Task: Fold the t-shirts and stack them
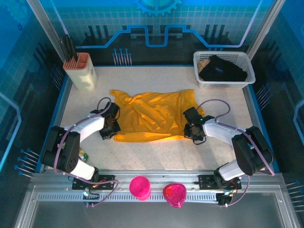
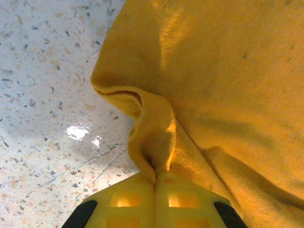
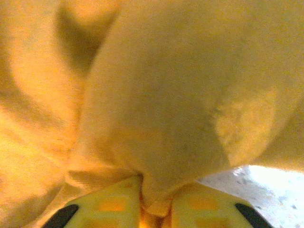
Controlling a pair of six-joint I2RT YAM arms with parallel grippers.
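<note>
1. Desk (image 1: 156, 152): pale speckled surface with a blue border. It carries most items listed below.
2. T-shirt (image 1: 152, 116): orange-yellow, spread crumpled across the middle of the desk, its long axis running left to right between my two grippers.
3. My left arm (image 1: 71, 142) and right arm (image 1: 237, 142): each reaches inward from the near edge to one end of the t-shirt.
4. Basket (image 1: 223, 84): white, at the far right corner, well apart from the t-shirt. It holds a dark garment (image 1: 223, 69).
5. Holder (image 1: 80, 71): pale with an orange top, at the far left corner, with dark tools standing upright in it.
6. Pink cups (image 1: 140, 186): two, on the rail at the near edge between my arm bases.
7. Left gripper (image 1: 114, 124): at the t-shirt's left end. In the left wrist view my yellow fingers (image 2: 133, 199) are pressed together, pinching a bunched fold of cloth at its edge.
8. Right gripper (image 1: 192, 124): at the t-shirt's right end. In the right wrist view my fingers (image 3: 109, 204) are clamped on a fold, with cloth filling the narrow gap between them.
9. Packet (image 1: 83, 155): small, green-yellow, on the desk beside my left arm.
</note>
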